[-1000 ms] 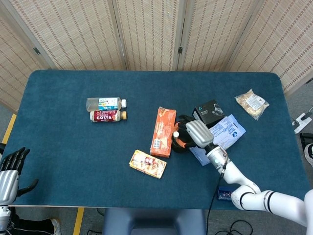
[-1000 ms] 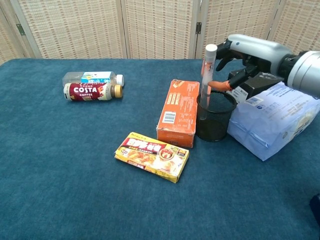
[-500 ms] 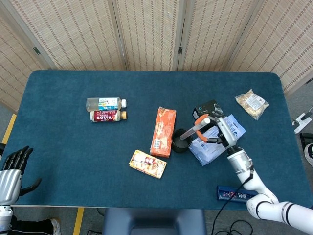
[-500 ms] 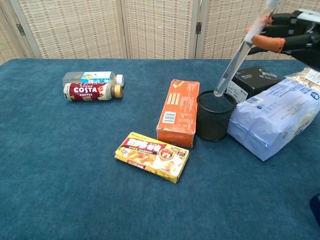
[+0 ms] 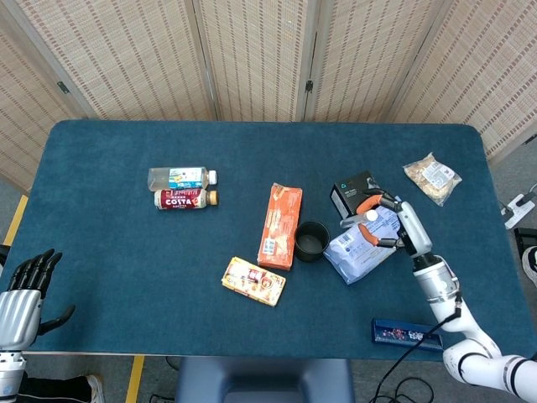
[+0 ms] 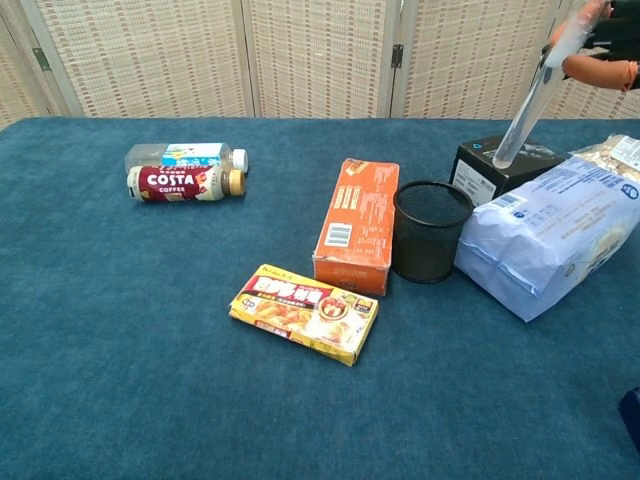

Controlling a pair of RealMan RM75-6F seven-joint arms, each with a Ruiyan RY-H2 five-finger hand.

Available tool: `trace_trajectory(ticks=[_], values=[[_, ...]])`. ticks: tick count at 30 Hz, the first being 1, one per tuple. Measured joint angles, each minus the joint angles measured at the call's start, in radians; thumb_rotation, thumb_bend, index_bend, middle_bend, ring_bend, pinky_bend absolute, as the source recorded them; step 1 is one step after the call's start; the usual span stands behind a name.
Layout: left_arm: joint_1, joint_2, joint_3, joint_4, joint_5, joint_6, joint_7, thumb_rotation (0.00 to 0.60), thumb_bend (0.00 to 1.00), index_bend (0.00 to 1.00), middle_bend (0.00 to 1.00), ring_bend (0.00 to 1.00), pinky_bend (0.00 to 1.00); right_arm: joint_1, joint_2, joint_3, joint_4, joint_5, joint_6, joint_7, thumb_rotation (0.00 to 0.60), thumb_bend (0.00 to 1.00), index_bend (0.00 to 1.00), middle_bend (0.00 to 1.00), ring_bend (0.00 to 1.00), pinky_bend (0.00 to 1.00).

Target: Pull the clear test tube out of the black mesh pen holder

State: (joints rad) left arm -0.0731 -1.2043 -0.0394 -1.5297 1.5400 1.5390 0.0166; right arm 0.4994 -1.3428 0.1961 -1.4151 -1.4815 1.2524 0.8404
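The black mesh pen holder (image 5: 311,241) (image 6: 432,231) stands empty beside an orange box. The clear test tube (image 6: 535,95) hangs tilted in the air up and to the right of the holder, with its lower tip over a black box. My right hand (image 5: 388,225) (image 6: 608,48) grips the tube's upper end with orange-tipped fingers; in the chest view the hand is cut off by the frame's top right corner. From the head camera the tube (image 5: 358,220) shows only as a short pale streak by the fingers. My left hand (image 5: 23,295) hangs open over the table's near left corner.
An orange box (image 5: 279,225) lies left of the holder, a yellow box (image 5: 253,280) in front. Two bottles (image 5: 180,189) lie far left. A black box (image 5: 356,192) and a blue-white bag (image 6: 545,245) sit right of the holder. A snack bag (image 5: 432,177) lies far right.
My right hand lifted the test tube up out of the pen holder and carried it to the right, clear of the rim. The left hand stayed put.
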Motion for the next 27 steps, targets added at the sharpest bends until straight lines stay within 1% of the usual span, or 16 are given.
trace_trajectory(ticks=[2, 3, 5, 7, 10, 13, 17, 20, 22, 24, 25, 27], values=[[0.0, -0.001, -0.001, 0.001, 0.0, 0.0, -0.001, 0.6, 0.26, 0.08, 0.1, 0.1, 0.13, -0.004, -0.011, -0.001, 0.012, -0.01, 0.027, -0.122, 0.6, 0.33, 0.65, 0.44, 0.19, 0.24], [0.0, -0.001, 0.0, 0.002, 0.0, 0.001, -0.001, 0.6, 0.26, 0.08, 0.1, 0.1, 0.13, -0.006, -0.014, -0.001, 0.014, -0.012, 0.034, -0.162, 0.6, 0.33, 0.65, 0.44, 0.19, 0.24], [-0.001, -0.002, 0.0, 0.003, 0.0, 0.0, -0.002, 0.6, 0.26, 0.08, 0.1, 0.1, 0.13, -0.009, -0.017, -0.002, 0.011, -0.013, 0.04, -0.221, 0.6, 0.33, 0.65, 0.44, 0.19, 0.24], [-0.001, -0.002, 0.0, 0.006, -0.002, -0.001, -0.002, 0.6, 0.26, 0.08, 0.1, 0.1, 0.13, -0.01, -0.017, -0.003, 0.001, -0.011, 0.038, -0.232, 0.6, 0.33, 0.65, 0.44, 0.19, 0.24], [0.0, -0.002, -0.001, 0.009, -0.004, -0.001, -0.006, 0.6, 0.26, 0.08, 0.1, 0.1, 0.13, -0.012, -0.006, -0.005, -0.027, -0.006, 0.021, -0.172, 0.6, 0.33, 0.65, 0.44, 0.19, 0.24], [0.0, -0.003, 0.0, 0.011, -0.004, -0.001, -0.007, 0.6, 0.26, 0.08, 0.1, 0.1, 0.13, -0.014, 0.013, -0.007, -0.06, 0.0, -0.001, -0.02, 0.6, 0.33, 0.65, 0.44, 0.19, 0.24], [-0.002, -0.004, 0.0, 0.011, -0.003, -0.003, -0.007, 0.6, 0.26, 0.08, 0.1, 0.1, 0.13, -0.017, 0.041, -0.009, -0.094, 0.004, -0.029, 0.236, 0.6, 0.33, 0.65, 0.44, 0.19, 0.24], [-0.003, -0.005, 0.001, 0.009, -0.001, -0.005, -0.004, 0.6, 0.26, 0.08, 0.1, 0.1, 0.13, -0.019, 0.048, -0.01, -0.097, 0.006, -0.035, 0.337, 0.6, 0.33, 0.65, 0.44, 0.19, 0.24], [-0.004, -0.006, 0.001, 0.007, -0.001, -0.006, -0.001, 0.6, 0.27, 0.08, 0.1, 0.1, 0.13, -0.02, 0.048, -0.01, -0.095, 0.007, -0.035, 0.35, 0.6, 0.33, 0.65, 0.44, 0.19, 0.24], [-0.005, -0.006, 0.001, 0.006, -0.002, -0.007, 0.001, 0.6, 0.27, 0.08, 0.1, 0.1, 0.13, -0.021, 0.043, -0.009, -0.088, 0.008, -0.029, 0.32, 0.6, 0.33, 0.65, 0.44, 0.19, 0.24], [-0.005, -0.006, 0.001, 0.006, -0.003, -0.007, 0.001, 0.6, 0.27, 0.08, 0.1, 0.1, 0.13, -0.022, 0.04, -0.009, -0.084, 0.007, -0.025, 0.292, 0.6, 0.33, 0.65, 0.44, 0.19, 0.24], [-0.005, -0.006, 0.001, 0.005, -0.004, -0.008, 0.003, 0.6, 0.27, 0.08, 0.1, 0.1, 0.13, -0.023, 0.029, -0.008, -0.069, 0.005, -0.011, 0.193, 0.6, 0.33, 0.65, 0.44, 0.19, 0.24]])
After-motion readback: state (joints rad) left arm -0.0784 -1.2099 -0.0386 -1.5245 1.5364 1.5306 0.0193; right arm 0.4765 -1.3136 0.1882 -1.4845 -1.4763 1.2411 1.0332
